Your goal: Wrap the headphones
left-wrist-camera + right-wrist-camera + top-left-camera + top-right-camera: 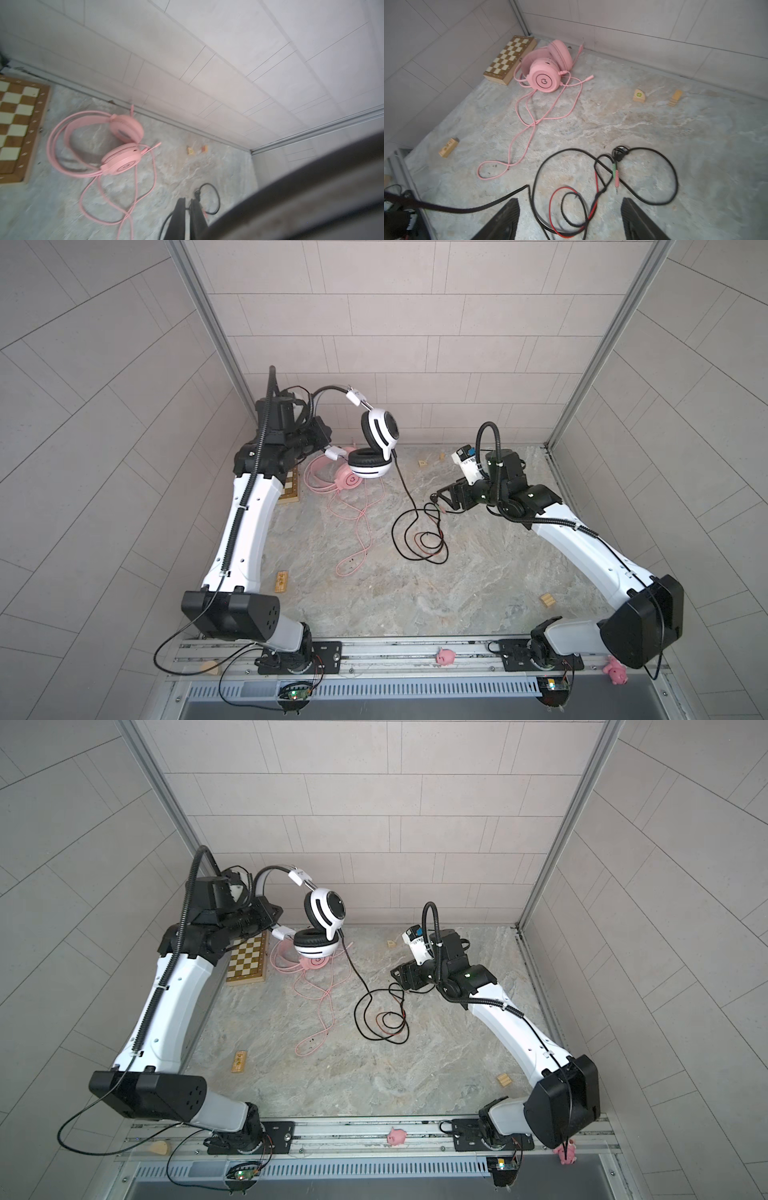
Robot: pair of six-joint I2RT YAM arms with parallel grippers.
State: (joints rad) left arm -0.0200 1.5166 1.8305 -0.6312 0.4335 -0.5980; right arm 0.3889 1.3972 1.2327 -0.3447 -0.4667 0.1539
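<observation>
The left jaws are clenched on the headband of the white headphones (380,431), which hang clear of the tabletop (478,580) near the back wall, above where the pink headphones (544,79) lie. Holding them up this way probably lets the black cable (404,484) fall straight from the cup, so the other arm has a free run at winding it. The cable drops into a loose tangle of loops on the tabletop, with its 2 plugs (615,175) lying among them. The right jaws are released and spread wide just above that tangle. They hold nothing and seem poised to gather a strand. The pink headphones rest beside the chessboard (510,58), their pink cable (534,122) sprawled loose, so neither pair looks wrapped yet.
</observation>
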